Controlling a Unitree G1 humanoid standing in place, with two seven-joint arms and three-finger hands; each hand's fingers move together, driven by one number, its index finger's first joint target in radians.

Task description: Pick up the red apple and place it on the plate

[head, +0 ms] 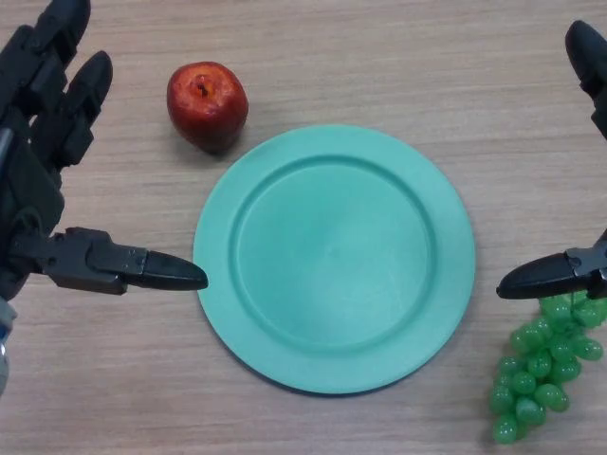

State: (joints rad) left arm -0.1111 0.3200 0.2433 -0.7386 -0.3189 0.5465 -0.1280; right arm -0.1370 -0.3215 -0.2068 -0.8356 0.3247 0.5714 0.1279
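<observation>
A red apple [207, 104] sits on the wooden table, just beyond the upper left rim of a round green plate [334, 256]. The plate holds nothing. My left hand [38, 180] is at the view's left edge, open, its fingers pointing up to the left of the apple and its thumb [152, 269] stretched toward the plate's left rim. It touches neither. My right hand [569, 273] shows at the right edge, open, with its thumb pointing toward the plate's right rim and a finger [588, 52] at the upper right.
A bunch of green grapes [542, 365] lies on the table at the lower right, just under my right thumb.
</observation>
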